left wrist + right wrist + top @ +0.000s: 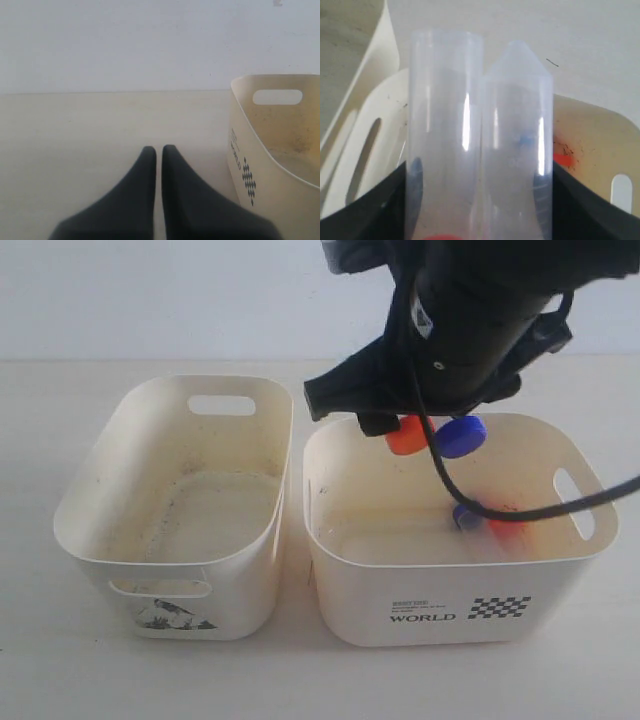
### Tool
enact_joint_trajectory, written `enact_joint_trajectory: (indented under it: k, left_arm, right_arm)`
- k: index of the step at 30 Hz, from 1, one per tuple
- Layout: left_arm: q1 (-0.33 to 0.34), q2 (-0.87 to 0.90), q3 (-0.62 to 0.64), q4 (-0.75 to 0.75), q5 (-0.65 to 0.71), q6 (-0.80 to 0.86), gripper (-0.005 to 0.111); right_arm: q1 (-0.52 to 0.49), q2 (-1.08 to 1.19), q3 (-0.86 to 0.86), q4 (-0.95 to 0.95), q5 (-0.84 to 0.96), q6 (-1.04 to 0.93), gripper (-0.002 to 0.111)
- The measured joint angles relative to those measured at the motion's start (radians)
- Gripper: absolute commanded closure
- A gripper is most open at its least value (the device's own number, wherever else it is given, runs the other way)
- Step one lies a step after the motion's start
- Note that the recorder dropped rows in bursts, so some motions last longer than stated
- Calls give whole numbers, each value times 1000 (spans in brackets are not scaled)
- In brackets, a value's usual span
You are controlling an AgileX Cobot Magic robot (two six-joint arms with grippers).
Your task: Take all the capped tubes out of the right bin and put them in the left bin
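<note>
Two capped tubes point(445, 125) side by side, clamped in right gripper point(480, 195), fingers wide round pair, above right bin point(345, 570) back rim. I'd carry level, slow, to left bin point(100, 480) beside it, release low; left gripper point(159, 152) closed, empty

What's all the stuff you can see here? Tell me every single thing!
held tubes: two, clear, one orange-red cap and one blue cap, side by side above the right bin
tubes in bin: two caps seen, one blue, one orange-red, on the right bin's floor
right bin: one, cream, WORLD and checkered print, right side
left bin: one, cream, grimy, no tubes inside, left side
table: one, pale, under both bins
cable: one, black, across the right bin
right fingers: two, black, clamped on the held tubes
left fingers: two, black, closed together, holding nothing
</note>
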Motion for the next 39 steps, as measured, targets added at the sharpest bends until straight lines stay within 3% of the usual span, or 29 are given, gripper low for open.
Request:
enact_joint_trajectory:
  k: [7, 16, 22, 39]
  left_arm:
    - [0, 0, 0, 0, 0, 0, 102]
    - [0, 0, 0, 0, 0, 0, 102]
    - [0, 0, 0, 0, 0, 0, 102]
    - [0, 0, 0, 0, 0, 0, 102]
  right_arm:
    - [-11, -7, 82, -15, -56, 31, 108]
    - [-107, -7, 138, -7, -99, 51, 108]
    - [-108, -7, 177, 16, -197, 51, 108]
    - [-108, 22, 241, 60, -245, 54, 108]
